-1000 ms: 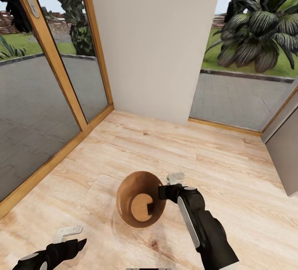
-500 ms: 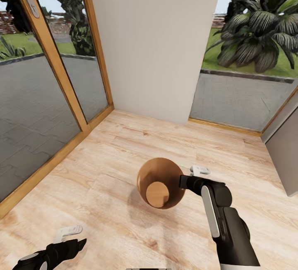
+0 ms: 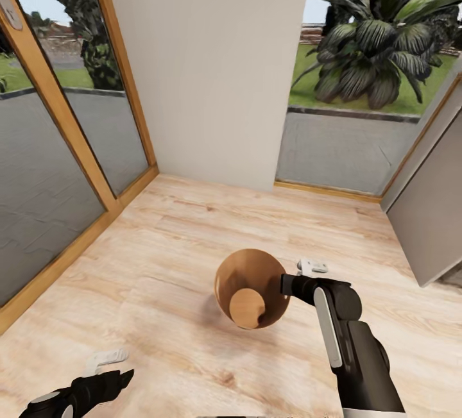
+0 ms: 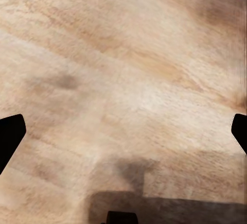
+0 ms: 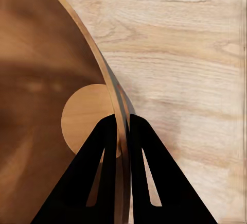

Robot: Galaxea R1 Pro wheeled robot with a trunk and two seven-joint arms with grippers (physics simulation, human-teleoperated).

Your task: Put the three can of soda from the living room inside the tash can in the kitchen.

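while the right gripper is pinching the tash can rim (left gripper spread, empty), no soda is sitting inside.

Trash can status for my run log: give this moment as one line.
right claw: shut on trash can rim, bin tilted | left claw: open, idle | no cans seen inside | wood floor

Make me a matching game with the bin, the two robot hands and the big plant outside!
Things:
1. bin
2. right gripper
3. left gripper
4. plant

States:
A. open above bare wood floor
B. outside, behind the glass
C. pinching the bin's rim
D. tipped, showing its empty tan inside

Pairs: 1-D, 2-C, 3-A, 4-B
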